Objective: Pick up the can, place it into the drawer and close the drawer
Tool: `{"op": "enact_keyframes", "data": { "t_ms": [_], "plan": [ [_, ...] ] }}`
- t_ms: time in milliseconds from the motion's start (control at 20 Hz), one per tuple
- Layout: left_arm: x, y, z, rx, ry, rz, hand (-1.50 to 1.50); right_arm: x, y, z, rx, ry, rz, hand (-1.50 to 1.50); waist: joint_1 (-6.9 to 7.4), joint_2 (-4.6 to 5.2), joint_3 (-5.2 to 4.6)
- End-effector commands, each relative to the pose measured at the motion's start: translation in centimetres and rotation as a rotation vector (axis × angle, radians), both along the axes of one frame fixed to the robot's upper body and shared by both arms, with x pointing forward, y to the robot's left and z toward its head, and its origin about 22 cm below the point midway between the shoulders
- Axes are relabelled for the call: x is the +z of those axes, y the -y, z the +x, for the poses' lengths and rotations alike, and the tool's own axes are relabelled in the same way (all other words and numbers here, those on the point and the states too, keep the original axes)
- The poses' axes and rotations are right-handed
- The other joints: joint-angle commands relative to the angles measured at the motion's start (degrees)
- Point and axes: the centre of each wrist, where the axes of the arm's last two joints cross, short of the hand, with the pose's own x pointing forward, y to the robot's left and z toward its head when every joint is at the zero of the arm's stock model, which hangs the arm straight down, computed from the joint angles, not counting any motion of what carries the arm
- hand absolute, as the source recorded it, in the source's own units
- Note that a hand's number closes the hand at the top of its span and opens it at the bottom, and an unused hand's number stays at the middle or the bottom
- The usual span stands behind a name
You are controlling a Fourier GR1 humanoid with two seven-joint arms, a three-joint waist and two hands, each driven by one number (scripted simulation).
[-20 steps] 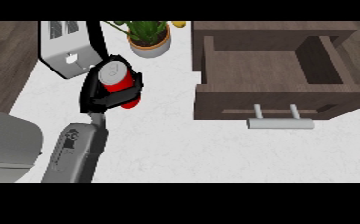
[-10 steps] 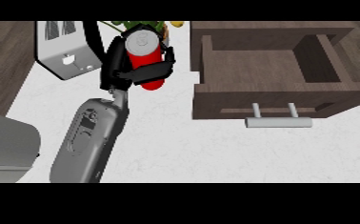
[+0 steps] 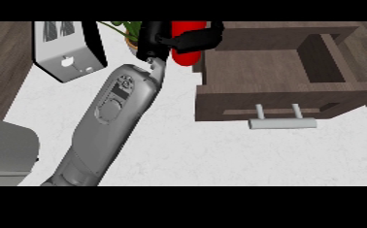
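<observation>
The red can (image 3: 188, 56) is held in the air at the top of the head view, just left of the open drawer's left wall. My left hand (image 3: 197, 38) is shut on it, black fingers wrapped across its middle, so only its lower red part shows. The grey forearm (image 3: 114, 110) runs up from the lower left edge. The dark wooden drawer (image 3: 272, 98) stands pulled out at the right, its inside bare, and its pale bar handle (image 3: 282, 122) faces me. My right hand does not show.
A silver toaster (image 3: 68, 47) stands at the upper left on the white counter (image 3: 215, 159). A potted plant (image 3: 129, 30) sits just behind the hand. A grey block (image 3: 14, 149) fills the lower left edge. Dark wood borders the counter's left side.
The left hand has lifted the can off the counter and carried it up and to the right, from beside the toaster to the drawer's left edge.
</observation>
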Motion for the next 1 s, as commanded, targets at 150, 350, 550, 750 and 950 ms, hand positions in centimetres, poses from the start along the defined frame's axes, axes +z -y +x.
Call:
{"op": "enact_keyframes", "data": {
  "t_ms": [150, 350, 550, 750, 950],
  "plan": [
    [4.8, 4.4, 1.7, 0.010, -0.006, 0.011, 1.50, 0.2, -0.6, 1.3, 0.013, 0.005, -0.016, -1.50, -0.59, 0.23, 0.01],
    [6.3, 5.7, 2.6, 0.023, -0.007, 0.049, 1.50, -1.1, -1.0, 0.9, 0.030, -0.003, -0.012, -1.50, -0.86, 0.28, 0.04],
    [5.3, 6.9, 2.9, 0.029, -0.022, 0.058, 1.50, -0.6, 0.0, 1.3, 0.029, 0.001, 0.002, -1.50, -1.37, 0.31, 0.04],
    [5.4, 7.2, 3.7, 0.012, -0.025, 0.086, 1.50, -0.6, -0.3, 1.6, 0.024, -0.014, -0.008, -1.50, -1.26, 0.35, 0.04],
    [6.6, 7.8, 4.2, 0.032, -0.038, 0.097, 1.50, 0.0, -0.2, 0.6, 0.014, 0.004, -0.006, -1.50, -1.67, 0.35, 0.04]
  ]
}}
